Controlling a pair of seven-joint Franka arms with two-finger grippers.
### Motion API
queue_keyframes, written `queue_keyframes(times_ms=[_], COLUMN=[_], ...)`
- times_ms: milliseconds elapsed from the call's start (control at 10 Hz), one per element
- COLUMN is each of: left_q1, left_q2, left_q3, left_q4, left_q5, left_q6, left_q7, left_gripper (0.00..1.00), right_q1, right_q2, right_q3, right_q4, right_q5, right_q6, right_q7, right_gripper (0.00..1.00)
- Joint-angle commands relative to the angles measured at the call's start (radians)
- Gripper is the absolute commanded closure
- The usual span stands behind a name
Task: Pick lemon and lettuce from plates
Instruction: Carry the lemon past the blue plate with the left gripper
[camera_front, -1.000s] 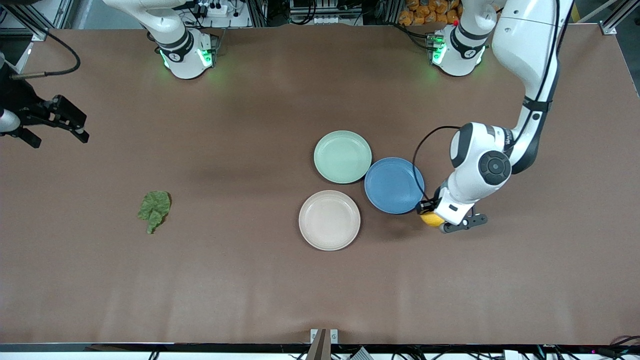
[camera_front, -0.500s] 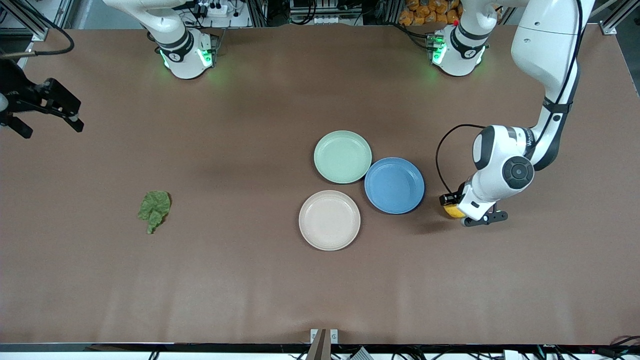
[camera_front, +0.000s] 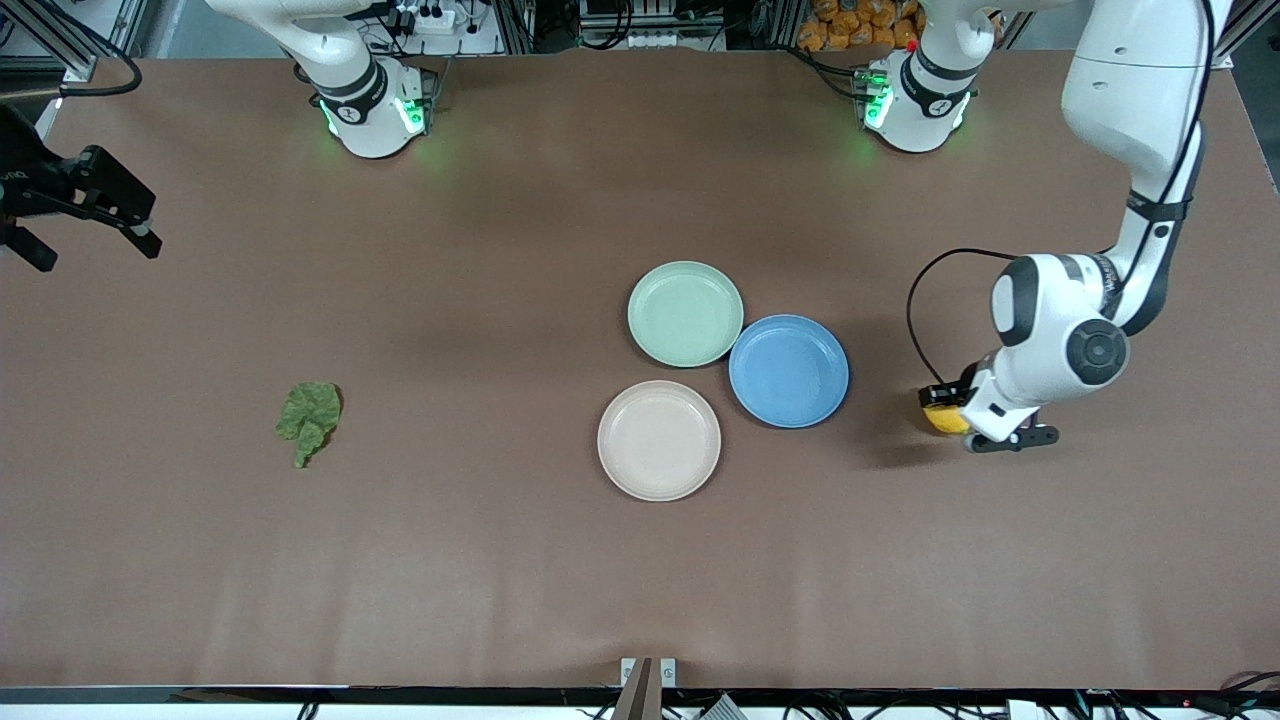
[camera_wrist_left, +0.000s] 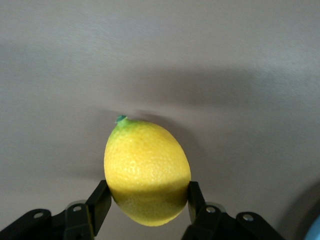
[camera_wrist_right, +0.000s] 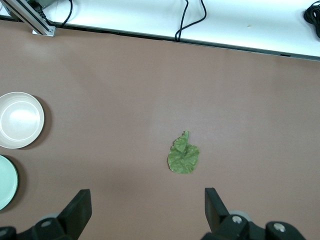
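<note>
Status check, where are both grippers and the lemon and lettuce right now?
Left gripper shut on lemon, over table by blue plate. Right gripper open, waiting. Lettuce on table. Nothing obstructing.

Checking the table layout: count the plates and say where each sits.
3, clustered mid-table, none seemingly hidden: mint green plate farthest from the front camera, blue plate toward the left arm's end, beige plate nearest.

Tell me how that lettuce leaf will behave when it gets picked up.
The lettuce lies thin and crinkled on the table, so it will probably flop and fold. It looks very light and may tear if pinched hard. Being flat, it should not roll.
</note>
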Motion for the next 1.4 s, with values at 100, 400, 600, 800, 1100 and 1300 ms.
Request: queue_keyframes(times_ms=[100,400,600,800,1100,1300], left_q1=[0.014,0.037,0.039,0.04,0.047,0.044], left_q2=[-0.073,-0.078,-0.078,-0.086,-0.116,-0.162], left_q3=[-0.001,-0.003,-0.003,-0.001,0.005,0.003], left_q4=[0.006,0.011,0.013,0.019,0.022,0.06], left_q5=[0.04,0.066,0.066,0.066,0.066,0.066], left_q6=[-0.099,-0.111,-0.14,-0.148,-0.15,-0.156], left_q7=[0.014,0.014,0.004,-0.004,-0.002,-0.002], left_gripper=[1.0,1.0,0.18,0.0,0.0,0.0], right_q1=[-0.017,-0.023,-0.026,-0.046,-0.048,-0.048], right_q2=[0.016,0.02,0.023,0.022,0.011,0.003], right_q3=[0.004,0.008,0.022,0.022,0.021,0.021], right_q4=[0.015,0.018,-0.031,-0.098,-0.143,-0.143], right_q5=[0.002,-0.048,-0.062,-0.062,-0.052,-0.044], right_q6=[-0.034,-0.106,-0.156,-0.149,-0.123,-0.109], right_q7=[-0.004,-0.007,0.002,0.011,0.011,0.011], right_gripper=[0.0,0.0,0.0,0.0,0.0,0.0])
